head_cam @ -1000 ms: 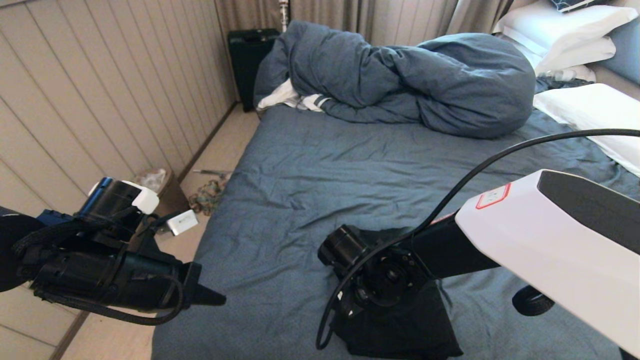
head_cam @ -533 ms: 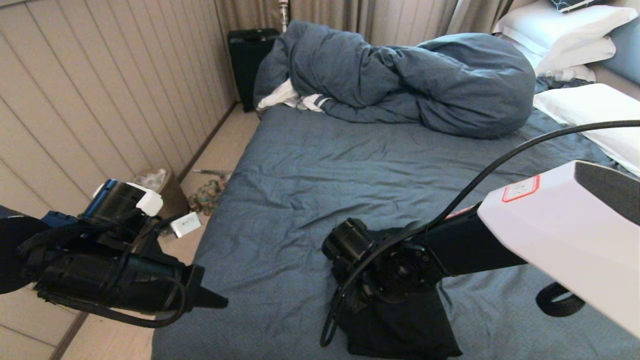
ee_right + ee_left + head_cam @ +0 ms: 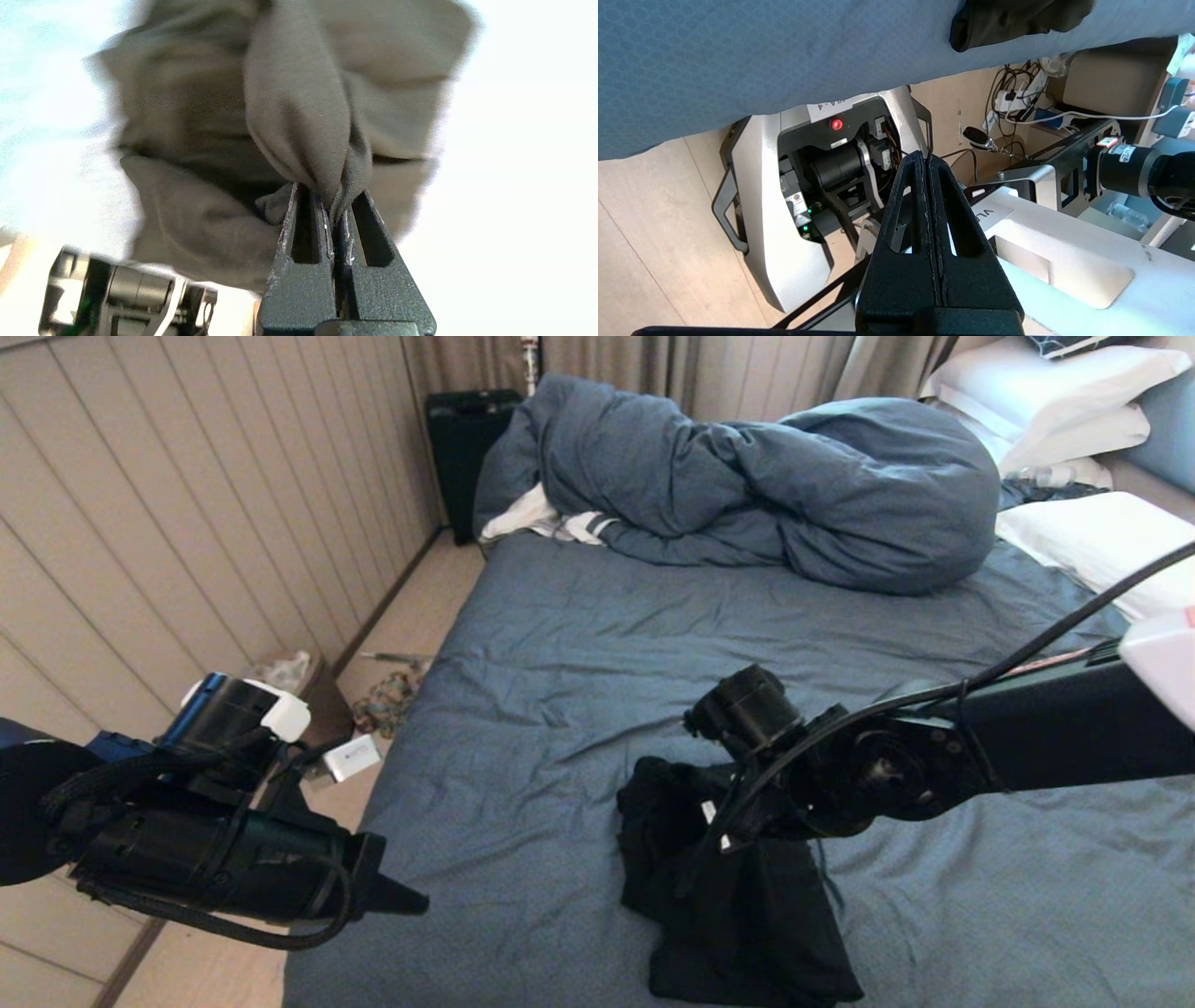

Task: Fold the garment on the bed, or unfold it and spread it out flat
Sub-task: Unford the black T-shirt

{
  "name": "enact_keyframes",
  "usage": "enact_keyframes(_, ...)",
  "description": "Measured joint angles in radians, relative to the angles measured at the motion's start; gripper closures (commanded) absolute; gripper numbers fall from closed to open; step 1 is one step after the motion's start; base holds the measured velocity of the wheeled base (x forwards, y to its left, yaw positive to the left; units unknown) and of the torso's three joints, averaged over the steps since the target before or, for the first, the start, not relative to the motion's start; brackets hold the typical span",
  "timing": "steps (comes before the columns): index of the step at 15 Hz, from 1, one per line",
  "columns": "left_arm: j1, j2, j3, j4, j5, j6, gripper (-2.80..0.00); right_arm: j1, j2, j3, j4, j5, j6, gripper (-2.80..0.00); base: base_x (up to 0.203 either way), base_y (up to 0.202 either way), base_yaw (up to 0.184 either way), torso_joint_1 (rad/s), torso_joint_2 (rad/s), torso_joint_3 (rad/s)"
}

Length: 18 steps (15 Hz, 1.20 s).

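Note:
The garment (image 3: 738, 915), a black crumpled T-shirt, lies near the front edge of the bed (image 3: 579, 644) with its blue-grey sheet. My right gripper (image 3: 334, 205) is shut on a fold of the garment (image 3: 299, 116), and cloth hangs from its tips. In the head view the right wrist hides the gripper, and the pinched part of the garment is drawn up under it. A small white label (image 3: 707, 810) shows on the right wrist. My left gripper (image 3: 411, 900) is shut with nothing in it, held off the bed's left side, its fingers (image 3: 924, 186) pressed together.
A bunched blue-grey duvet (image 3: 747, 485) lies across the far part of the bed. White pillows (image 3: 1092, 537) sit at the far right. A wooden panelled wall (image 3: 187, 523), a black suitcase (image 3: 467, 457) and a small bin (image 3: 299, 677) stand to the left on the floor.
My right arm has swung back and to the right and risen, shut on the garment, pulling part of it up off the heap. The left arm has stayed where it was.

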Motion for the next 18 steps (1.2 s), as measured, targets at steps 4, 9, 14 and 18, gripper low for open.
enact_keyframes(4, 0.0, 0.004, 0.0, 0.0, 0.0, -0.001, 0.0, -0.149, -0.067, 0.037, -0.006, 0.002, -0.002, 0.0, 0.0, 0.0, 0.0, 0.0, 0.0, 0.0)
enact_keyframes(9, 0.0, 0.013, 0.0, 0.0, 0.0, -0.001, 0.0, -0.382, -0.111, 0.088, -0.011, 0.014, -0.011, 0.0, 0.0, 0.0, 0.0, 0.0, 0.0, 0.0)
enact_keyframes(14, -0.011, 0.014, 0.003, 0.0, 0.0, -0.004, 0.0, -0.616, -0.113, 0.16, -0.124, 0.038, -0.056, 0.0, 0.0, 0.0, 0.0, 0.0, 0.0, 0.0)
enact_keyframes(18, -0.024, 0.014, 0.014, -0.009, 0.0, -0.004, 0.0, -0.808, -0.071, 0.281, -0.309, 0.094, -0.127, 0.0, 0.0, 0.0, 0.0, 0.0, 0.0, 0.0)
